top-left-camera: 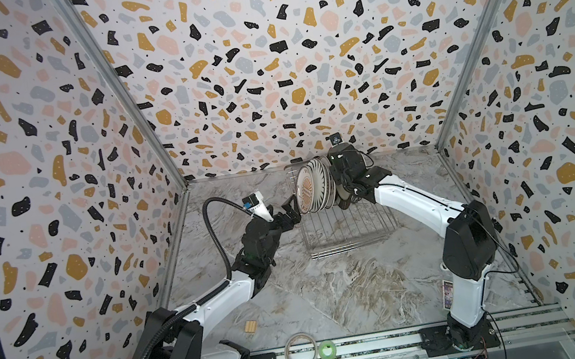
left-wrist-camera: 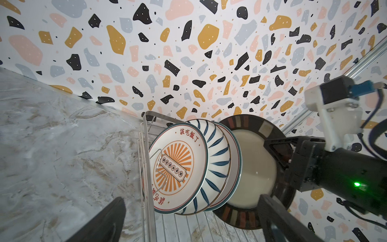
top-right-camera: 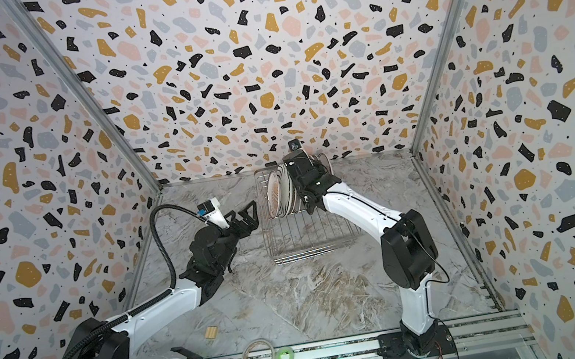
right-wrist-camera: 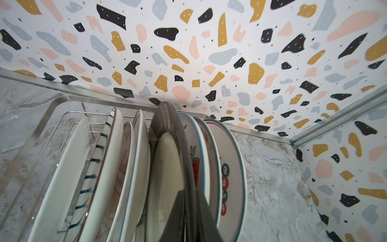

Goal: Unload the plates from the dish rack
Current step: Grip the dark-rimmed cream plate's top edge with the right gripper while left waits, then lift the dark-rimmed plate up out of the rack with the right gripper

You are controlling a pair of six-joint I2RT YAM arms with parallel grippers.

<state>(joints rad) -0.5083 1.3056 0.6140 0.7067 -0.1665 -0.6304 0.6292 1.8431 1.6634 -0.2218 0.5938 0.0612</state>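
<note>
Several plates stand on edge at the far end of the silver wire dish rack (top-left-camera: 348, 233) (top-right-camera: 310, 240). The nearest one carries an orange sunburst print (top-left-camera: 313, 192) (left-wrist-camera: 178, 165), and a blue-stroked plate (left-wrist-camera: 217, 150) stands behind it. Further back is a dark-rimmed plate with a cream centre (left-wrist-camera: 251, 167) (right-wrist-camera: 167, 123). My right gripper (right-wrist-camera: 189, 201) (left-wrist-camera: 278, 155) is shut on that plate's rim, with watermelon and red-character plates (right-wrist-camera: 226, 167) beside it. My left gripper (top-left-camera: 293, 212) (top-right-camera: 250, 215) (left-wrist-camera: 191, 206) hangs open just left of the rack, facing the sunburst plate and touching nothing.
The rack sits near the back wall on the marble table (top-left-camera: 334, 297). Two tape rolls (top-left-camera: 301, 352) (top-left-camera: 327, 350) lie at the front rail. A small wooden block (top-left-camera: 251, 326) lies by the left arm's base. Patterned walls close in on three sides.
</note>
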